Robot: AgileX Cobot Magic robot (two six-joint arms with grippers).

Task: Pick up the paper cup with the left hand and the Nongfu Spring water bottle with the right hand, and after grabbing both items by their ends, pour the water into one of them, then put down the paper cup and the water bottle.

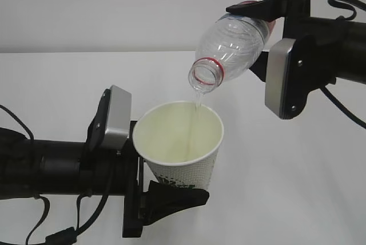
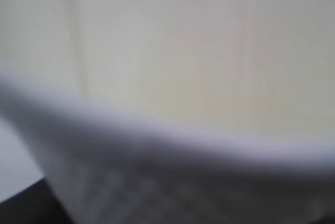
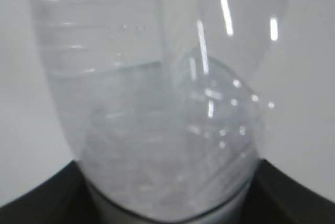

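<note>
The right hand (image 1: 269, 24) grips the Nongfu Spring water bottle (image 1: 231, 44) tipped toward 7 o'clock so the water (image 1: 197, 105) falls into the paper cup (image 1: 180, 142), which the left hand (image 1: 148, 190) grips underneath to catch it.

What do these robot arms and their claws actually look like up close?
Both arms are black and tube-like. Each carries a grey rectangular plate with rounded corners near the wrist, the right one dotted with small screws. The left gripper and right gripper have flat black angular fingers. Thin black cables loop loosely beside both arms.
</note>
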